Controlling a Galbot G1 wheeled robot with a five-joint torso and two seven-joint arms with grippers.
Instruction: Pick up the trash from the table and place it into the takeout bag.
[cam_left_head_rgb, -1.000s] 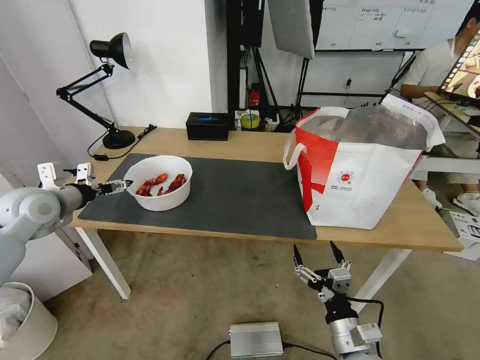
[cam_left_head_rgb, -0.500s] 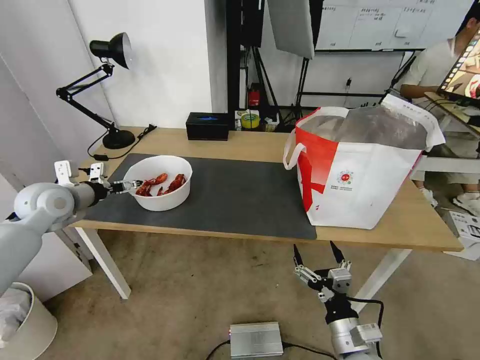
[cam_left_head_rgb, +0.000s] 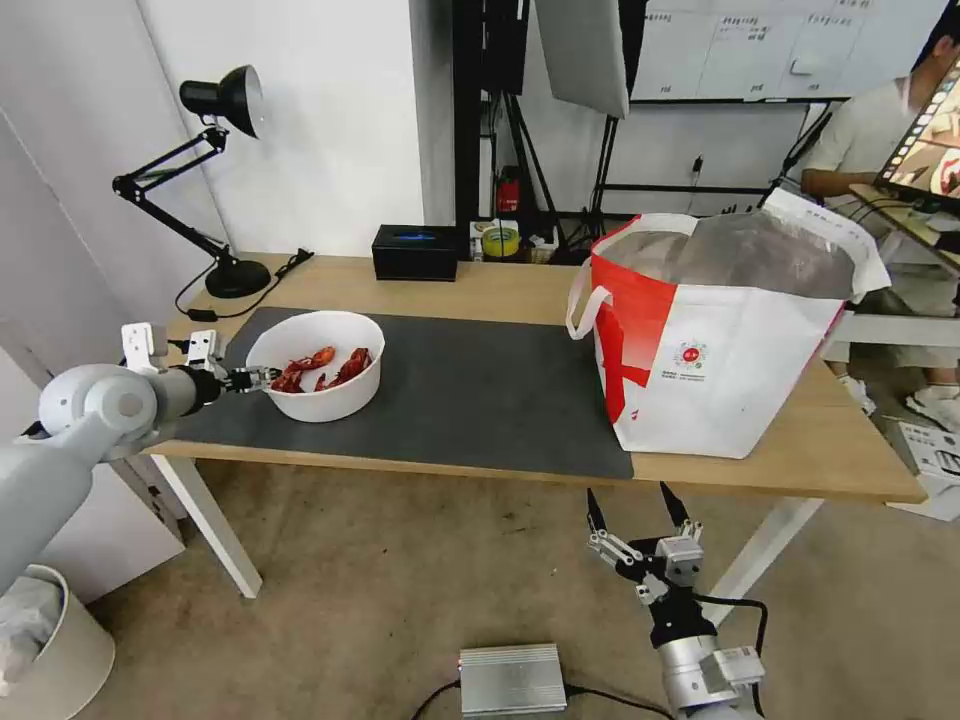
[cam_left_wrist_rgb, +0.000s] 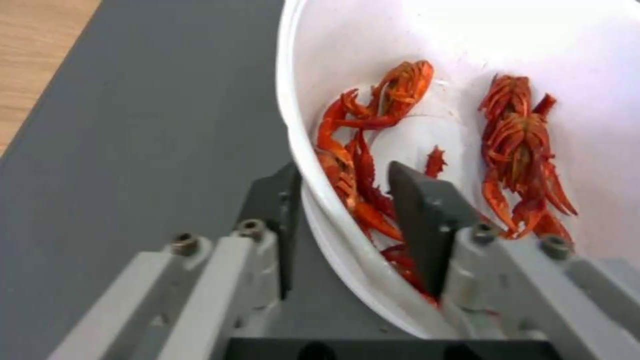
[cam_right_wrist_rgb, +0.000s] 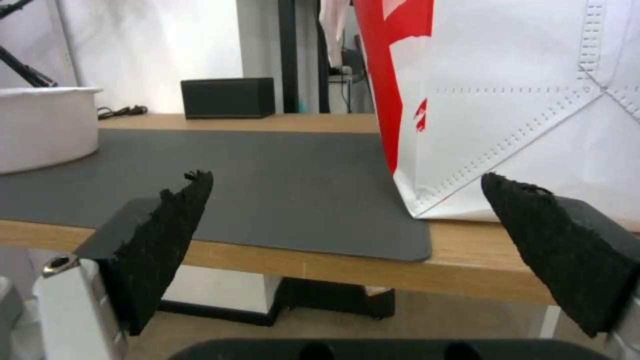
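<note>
**At the bowl's near-left rim: a pinch that has to hold**

On the left half of the dark mat (cam_left_head_rgb: 440, 390), the white bowl of crayfish (cam_left_head_rgb: 318, 378) sits upright, and the left tool (cam_left_head_rgb: 258, 378) straddles its near-left rim. The wrist view shows one finger (cam_left_wrist_rgb: 417, 220) inside the wall, against the crayfish shells (cam_left_wrist_rgb: 360, 165), and the other outside, with the thin rim running between them. The jaws look close on the wall, yet a sliver of space may remain, so whether the pinch is fully clenched I cannot tell.

To do this step well, the squeeze should seat firmly on the wall before any lift. A one-sided grip on a wide, light bowl will likely tip it, so keeping it level matters, or the shells may spill. The takeout bag (cam_left_head_rgb: 715, 335) stands well apart at the right end of the worktop (cam_left_head_rgb: 500, 285), its mouth high, so the carry needs height.

The left arm reaches in low and slanting well downward from the left edge. The right tool (cam_left_head_rgb: 640, 510) hangs released, fingers spread, below the worktop's near edge.
</note>
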